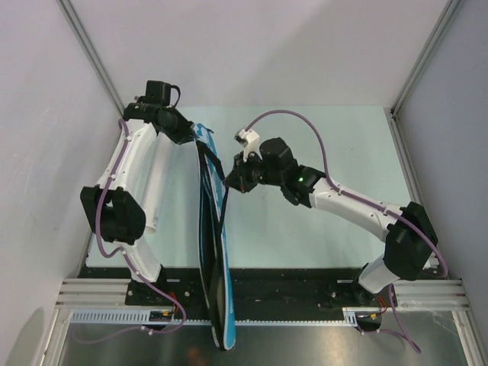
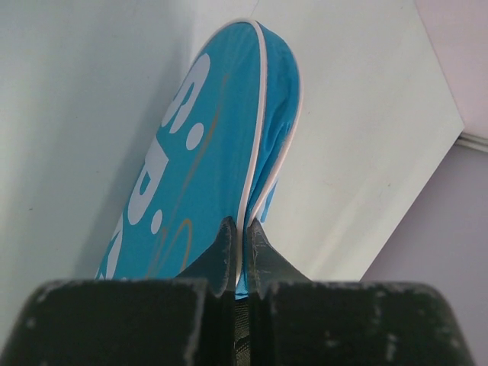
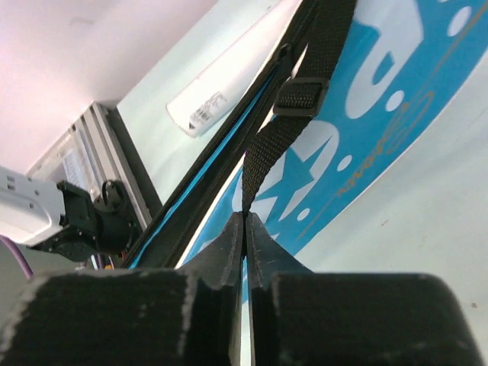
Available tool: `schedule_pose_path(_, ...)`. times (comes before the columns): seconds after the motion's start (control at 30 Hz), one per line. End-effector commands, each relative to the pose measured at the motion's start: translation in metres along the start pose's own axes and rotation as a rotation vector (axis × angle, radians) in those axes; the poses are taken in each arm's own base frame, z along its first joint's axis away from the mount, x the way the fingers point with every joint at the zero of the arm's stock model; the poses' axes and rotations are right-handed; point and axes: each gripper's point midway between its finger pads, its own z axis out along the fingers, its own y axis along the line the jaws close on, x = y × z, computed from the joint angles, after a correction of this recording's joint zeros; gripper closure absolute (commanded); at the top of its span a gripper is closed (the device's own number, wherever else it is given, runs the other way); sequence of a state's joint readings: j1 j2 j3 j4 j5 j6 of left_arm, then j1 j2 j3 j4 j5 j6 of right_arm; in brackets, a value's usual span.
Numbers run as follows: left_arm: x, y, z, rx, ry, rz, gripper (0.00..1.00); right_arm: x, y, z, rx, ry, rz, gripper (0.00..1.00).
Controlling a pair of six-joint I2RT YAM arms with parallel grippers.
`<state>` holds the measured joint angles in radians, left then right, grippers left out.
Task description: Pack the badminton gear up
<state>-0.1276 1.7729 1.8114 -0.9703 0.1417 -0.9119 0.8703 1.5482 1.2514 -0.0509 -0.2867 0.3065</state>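
**Operator:** Report the edges and the room to move.

**Technician:** The pale green table (image 1: 305, 244) is enclosed by plain walls (image 1: 267, 46) on the far side and both flanks. Metal frame posts (image 1: 91, 53) run up from the far corners. The widest stretch of tabletop lies to the right of the racket bag (image 1: 212, 229), between it and the right wall. To the left of the bag, the white tube (image 3: 221, 95) lies flat on the table, near the bag and beside the left arm. The bag's near end projects past the black base plate (image 1: 297, 290) and the table's near edge.

**Operator:** Where is the bag relative to the grippers?

**Technician:** The blue bag stands on its long edge and runs far to near between the two arms.
- **Left gripper** (image 2: 242, 248): it is at the bag's rounded far end, with its fingers pinched together on the white-piped seam.
- **Right gripper** (image 3: 245, 232): it is at the bag's right side, nearer the far end than the middle. Its fingers are closed, with the black strap (image 3: 263, 152) clamped between them. The strap's buckle (image 3: 301, 95) is a short way along the strap from the fingertips.

White lettering shows on the blue face in both wrist views.
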Motion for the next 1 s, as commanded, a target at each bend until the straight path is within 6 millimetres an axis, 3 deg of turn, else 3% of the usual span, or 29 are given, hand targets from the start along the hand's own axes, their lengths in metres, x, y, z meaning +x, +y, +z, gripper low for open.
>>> schedule_pose_path(0.0, -0.021, -0.008, -0.024, 0.024, -0.128, -0.107, 1.0, -0.065, -0.009, -0.019, -0.014, -0.19, -0.013, 1.0)
schedule_pose_path(0.27, -0.054, -0.007, -0.035, -0.009, -0.291, -0.279, 1.0, -0.117, -0.047, -0.041, 0.018, -0.271, -0.011, 1.0)
schedule_pose_path(0.33, -0.054, -0.006, -0.03, -0.017, -0.283, -0.283, 1.0, -0.116, -0.057, -0.034, 0.026, -0.239, -0.001, 1.0)
schedule_pose_path(0.43, -0.054, 0.006, -0.023, -0.059, -0.297, -0.296, 1.0, -0.122, -0.054, -0.03, 0.025, -0.195, 0.0, 1.0)
schedule_pose_path(0.47, -0.056, 0.011, -0.022, -0.076, -0.315, -0.31, 1.0, -0.134, -0.044, -0.033, 0.004, -0.207, -0.01, 1.0)
schedule_pose_path(0.57, -0.05, 0.019, -0.017, -0.099, -0.305, -0.323, 1.0, -0.132, -0.007, -0.03, -0.094, -0.168, -0.015, 1.0)
schedule_pose_path(0.67, -0.046, 0.021, -0.016, -0.105, -0.3, -0.33, 1.0, -0.107, 0.044, -0.022, -0.253, -0.092, -0.015, 1.0)
schedule_pose_path(0.73, -0.046, 0.021, -0.019, -0.102, -0.309, -0.334, 1.0, -0.072, 0.066, -0.014, -0.333, -0.007, 0.0, 0.95)
schedule_pose_path(0.77, -0.045, 0.022, -0.02, -0.104, -0.312, -0.336, 1.0, -0.058, 0.067, -0.01, -0.337, 0.023, 0.015, 0.87)
schedule_pose_path(0.8, -0.045, 0.022, -0.021, -0.102, -0.314, -0.334, 1.0, -0.033, 0.064, -0.005, -0.332, 0.079, 0.04, 0.84)
schedule_pose_path(0.9, -0.042, 0.023, -0.023, -0.1, -0.308, -0.33, 1.0, 0.008, 0.057, 0.004, -0.301, 0.202, 0.06, 0.72)
schedule_pose_path(0.97, -0.039, 0.024, -0.024, -0.098, -0.301, -0.319, 1.0, -0.006, 0.047, -0.005, -0.251, 0.16, 0.048, 0.65)
